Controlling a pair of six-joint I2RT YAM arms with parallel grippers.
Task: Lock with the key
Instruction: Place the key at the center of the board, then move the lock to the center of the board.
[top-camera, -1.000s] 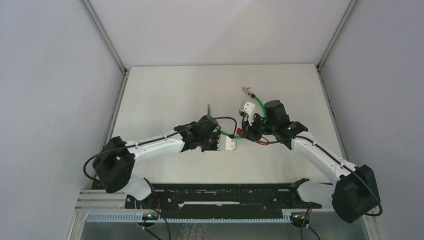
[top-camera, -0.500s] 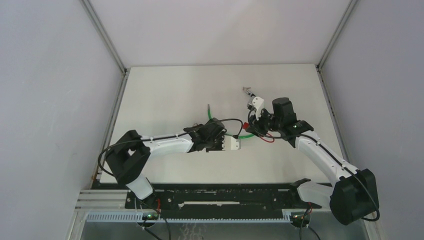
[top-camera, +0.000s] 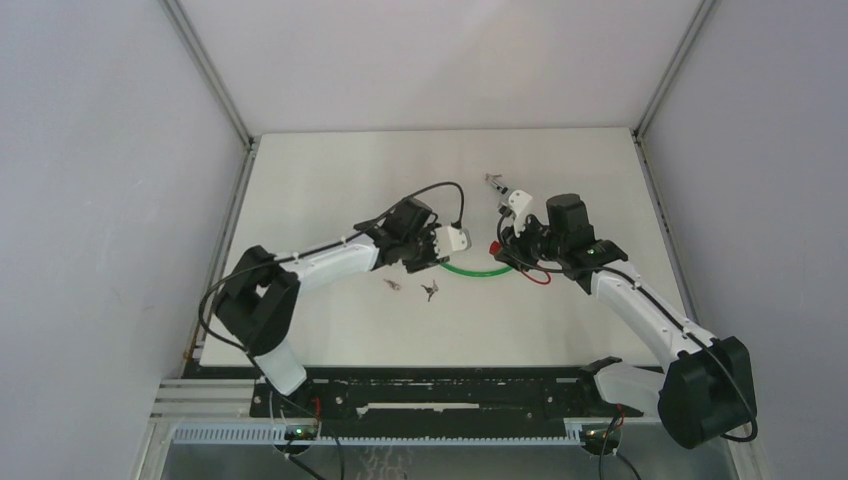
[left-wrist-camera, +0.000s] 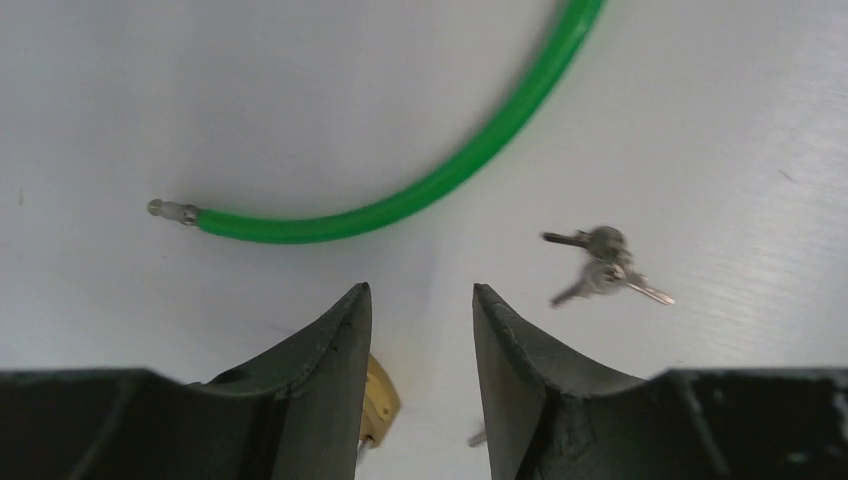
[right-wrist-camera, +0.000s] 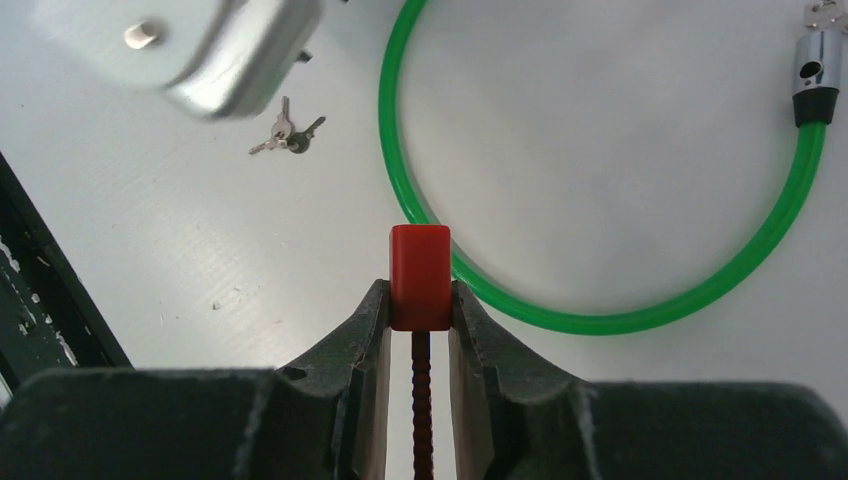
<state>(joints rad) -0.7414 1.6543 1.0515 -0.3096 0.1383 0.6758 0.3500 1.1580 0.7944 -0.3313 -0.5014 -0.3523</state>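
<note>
Gripping a red block (right-wrist-camera: 420, 262) between its fingers, the right claw (right-wrist-camera: 420, 292) is closed tight on it. A ribbed red cord runs from the block down between the jaws and out of sight. The left claw (left-wrist-camera: 420, 292) stands partly open over the table with nothing in it.

A brass piece (left-wrist-camera: 380, 395) peeks out from under the left claw's finger. Most of it is covered, so what it is cannot be told. A thin metal bit at that view's lower edge is cut off the same way. In the right wrist view, the left claw's pale body fills the upper left corner, blurred.

The keys (left-wrist-camera: 600, 262) lie loose on the table, near the left claw and apart from it. Three together can be made out. From above, a second small thing (top-camera: 392, 284) lies just beside them, too small to name.

The green cable (right-wrist-camera: 600, 318) curves across the table between the two claws. Its bare metal tip (left-wrist-camera: 170, 210) is free at one end, and its chrome and black barrel (right-wrist-camera: 818, 70) lies at the other, partly cut off by the frame.

The table (top-camera: 330, 190) is white, matte and lightly scuffed. Plain grey walls (top-camera: 100, 200) with metal corner posts close it in on three sides. A black rail (top-camera: 450, 395) runs along the near edge.
</note>
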